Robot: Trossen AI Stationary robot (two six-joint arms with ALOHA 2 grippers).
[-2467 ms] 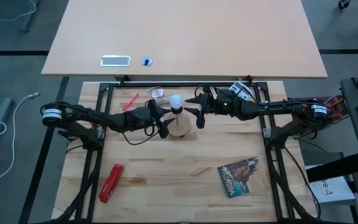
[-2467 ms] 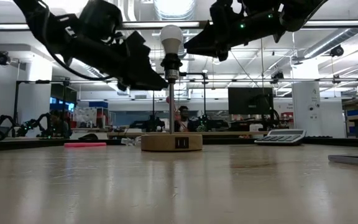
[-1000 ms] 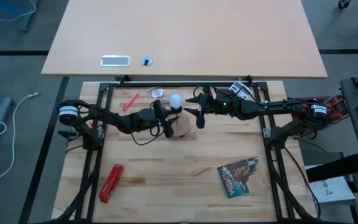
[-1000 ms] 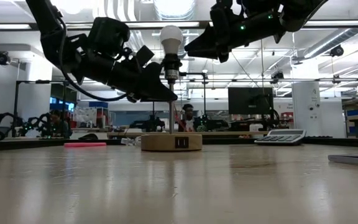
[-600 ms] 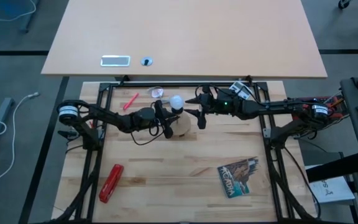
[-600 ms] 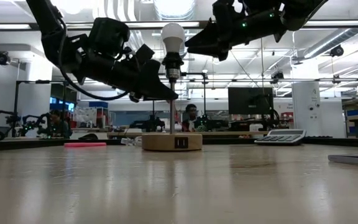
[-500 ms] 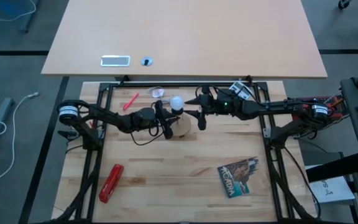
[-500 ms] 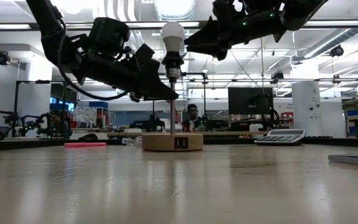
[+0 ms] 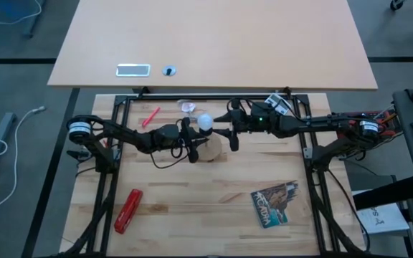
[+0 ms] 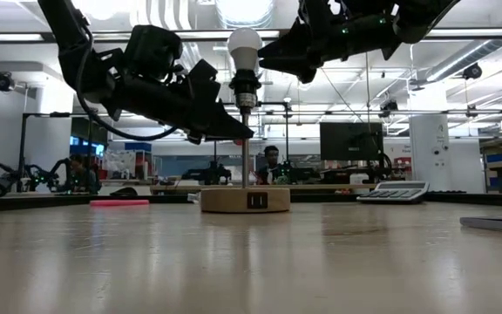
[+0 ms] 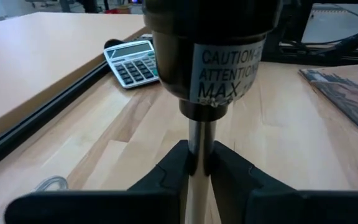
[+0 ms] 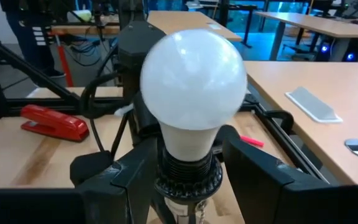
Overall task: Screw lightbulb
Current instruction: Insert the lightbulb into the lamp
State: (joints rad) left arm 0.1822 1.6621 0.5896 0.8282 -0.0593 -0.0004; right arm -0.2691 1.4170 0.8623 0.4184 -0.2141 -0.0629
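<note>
The white lightbulb [image 12: 193, 81] sits in the black socket on top of a thin metal rod. The rod stands upright on a round wooden disc [image 10: 245, 200] in the middle of the table. In the high view the bulb [image 9: 205, 121] shows between the two arms. My left gripper [image 11: 196, 158] comes from the table's left and is shut on the rod just below the socket [image 11: 210, 43]. My right gripper [image 12: 191, 168] comes from the right at bulb height and is part open just short of the bulb. My left gripper pinches the metal rod [image 11: 196, 134] between its two fingers, right under the black socket. The fingers come almost level from the table's left and lie across the rod. The lamp stands upright with its wooden disc on the table. My right gripper has nothing between its two fingers; the bulb is just beyond their tips. The fingers [image 12: 253, 171] come almost level from the table's right. The bulb stands upright in the socket.
A calculator [image 9: 278, 102] lies at the far right behind the right arm. A red pen [image 9: 150, 116] and a clear wrapper [image 9: 185, 107] lie far left of the lamp. A red stapler [image 9: 128, 210] is near left and a magazine [image 9: 276, 203] near right.
The lamp, with the bulb in its socket, has slid a little toward the table's right edge and still stands upright. Both grippers have stayed at the lamp and swung slightly with it.
</note>
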